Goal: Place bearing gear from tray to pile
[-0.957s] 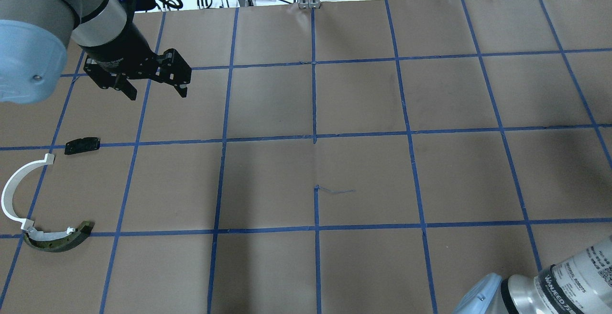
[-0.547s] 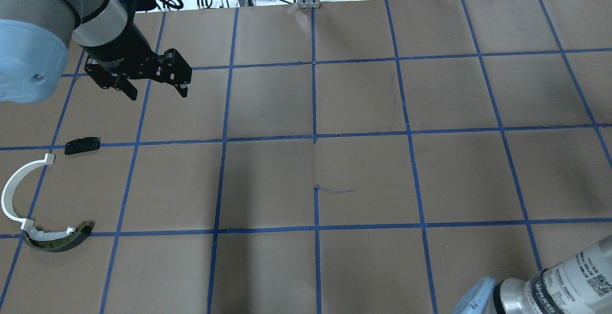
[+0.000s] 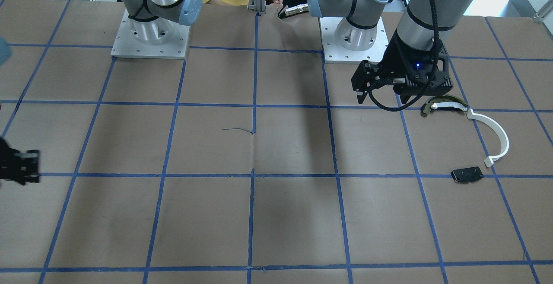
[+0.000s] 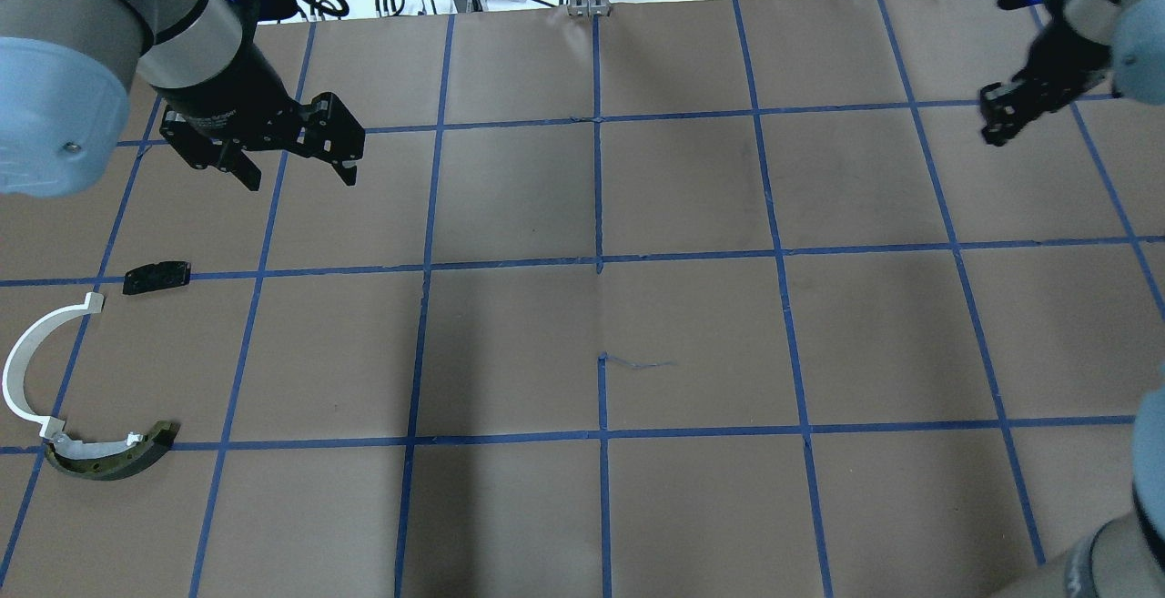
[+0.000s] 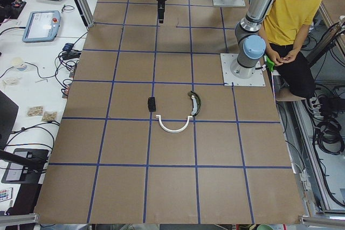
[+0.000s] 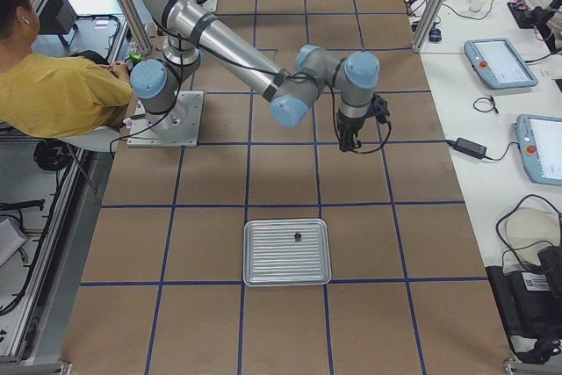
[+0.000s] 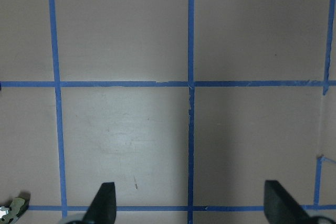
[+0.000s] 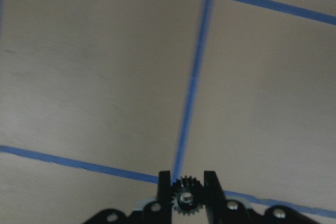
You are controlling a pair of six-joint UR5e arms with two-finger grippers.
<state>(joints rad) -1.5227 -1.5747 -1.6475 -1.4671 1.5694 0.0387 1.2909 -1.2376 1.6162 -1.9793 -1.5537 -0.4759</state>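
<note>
One step looks done: the gear (image 8: 185, 199) is off the tray (image 6: 287, 280) and pinched tight in the right claw (image 4: 994, 132), above the table's far right. The pile, made up of a white arc (image 4: 23, 370), a dark-tan piece (image 4: 109, 463) and a black plate (image 4: 157, 277), lies well apart at far left. The left claw (image 4: 298, 175) hangs wide open and empty near the pile. Left to do: carry the gear across, perhaps by hand-over, and set it down.
</note>
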